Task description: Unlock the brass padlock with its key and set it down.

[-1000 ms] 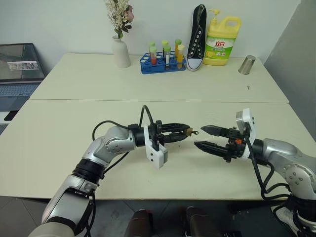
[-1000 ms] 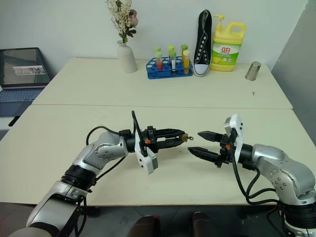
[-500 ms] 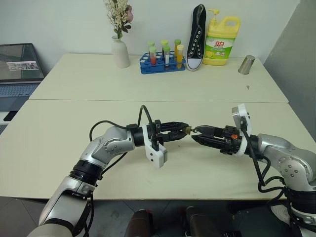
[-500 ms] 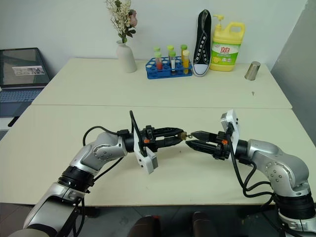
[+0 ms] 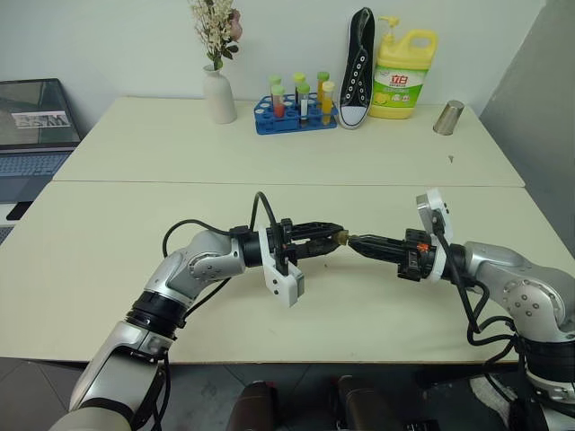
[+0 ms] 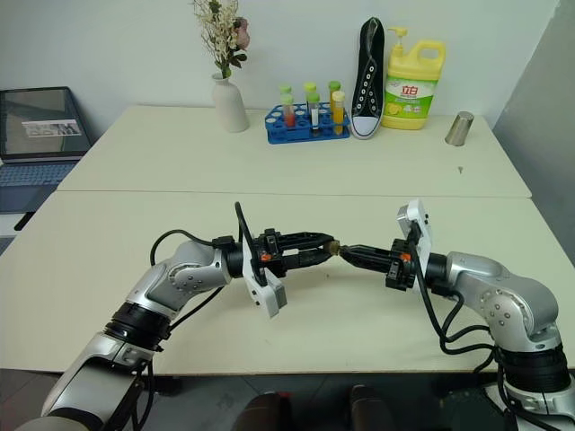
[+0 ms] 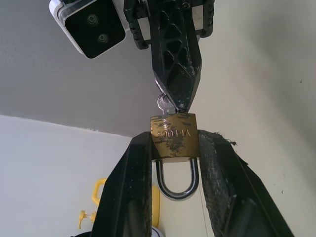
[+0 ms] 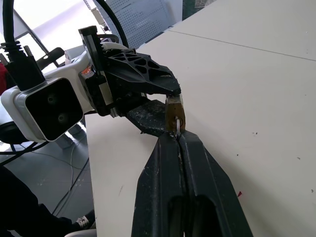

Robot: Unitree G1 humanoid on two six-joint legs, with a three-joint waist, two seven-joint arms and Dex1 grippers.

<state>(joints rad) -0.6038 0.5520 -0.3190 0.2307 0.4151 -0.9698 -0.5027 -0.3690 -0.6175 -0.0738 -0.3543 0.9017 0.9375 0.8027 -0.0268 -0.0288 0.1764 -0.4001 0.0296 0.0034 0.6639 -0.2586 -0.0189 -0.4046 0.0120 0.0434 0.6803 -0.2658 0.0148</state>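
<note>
My left gripper (image 5: 334, 237) is held level above the table, pointing right, and is shut on the brass padlock (image 7: 174, 137). Its two fingers clamp the sides of the lock's body. The silvery shackle (image 7: 177, 182) loops back between those fingers and looks closed. My right gripper (image 5: 355, 241) points left and meets the lock tip to tip. It is shut on the key (image 7: 164, 102), whose silvery head sticks out of the padlock's end face. In the right wrist view the padlock (image 8: 174, 114) sits just past my closed right fingertips (image 8: 170, 140).
At the back of the cream table (image 5: 269, 153) stand a vase of dried flowers (image 5: 218, 90), a blue rack of tubes (image 5: 296, 112), a black shoe (image 5: 358, 67), a yellow detergent bottle (image 5: 404, 76) and a metal cup (image 5: 449, 117). A laptop (image 5: 31, 126) sits far left.
My right gripper moved left up to the padlock and went from wide open to shut on the key. The left gripper kept still with the padlock.
</note>
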